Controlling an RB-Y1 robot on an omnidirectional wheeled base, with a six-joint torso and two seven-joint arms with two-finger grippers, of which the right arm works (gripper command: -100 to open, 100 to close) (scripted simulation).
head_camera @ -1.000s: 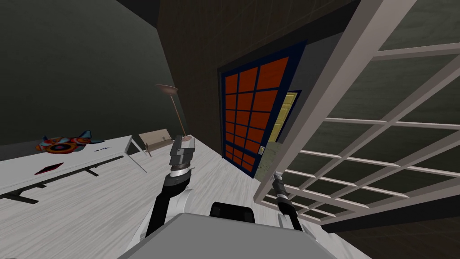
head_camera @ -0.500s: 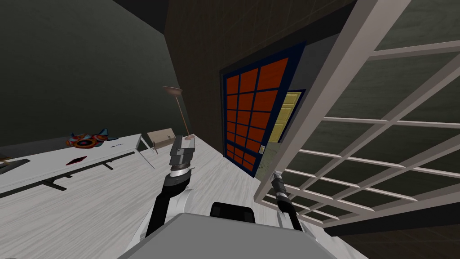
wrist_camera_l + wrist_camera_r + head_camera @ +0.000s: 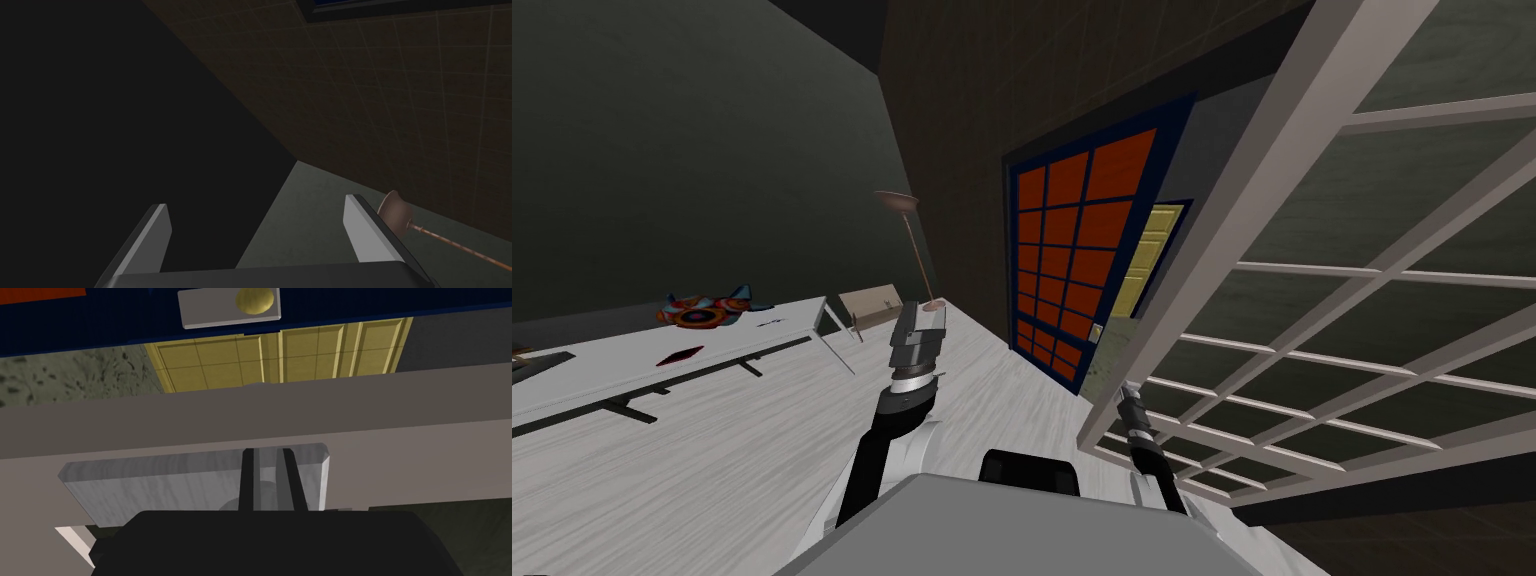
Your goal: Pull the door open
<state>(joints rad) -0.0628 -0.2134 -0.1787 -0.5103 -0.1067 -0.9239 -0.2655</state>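
The head view takes in part of the grey door [image 3: 1212, 215], a lattice of pale bars around dark panes on my right side. Its long edge bar climbs in a steep slant from just beside the right gripper [image 3: 1124, 392] to the top of the picture, and the leaf spreads away to the right from that bar. That view does not show how the gripper meets the door.

The right wrist view does. The same grey bar [image 3: 250, 418] lies straight across in front of the gripper, crosswise to the fingers. On the bar sits a pale streaked plate [image 3: 150, 483] with a round grey knob [image 3: 266, 492]. The right gripper [image 3: 266, 453] is clenched on that knob, its two dark fingers close together on either side of it. Past the bar there is a blue-framed door with orange panes [image 3: 1072, 250], its brass knob [image 3: 255, 300] on a small grey plate, and a yellow panelled door [image 3: 280, 353] behind.

The left gripper [image 3: 924, 312] is held up over the pale floor, well apart from the grey door. Its wrist view shows the fingers [image 3: 160, 232] spread wide and holding nothing, with a floor lamp [image 3: 395, 210] near one of them. The head view places that lamp [image 3: 912, 250] by the dark tiled wall, beside a white table [image 3: 662, 360].
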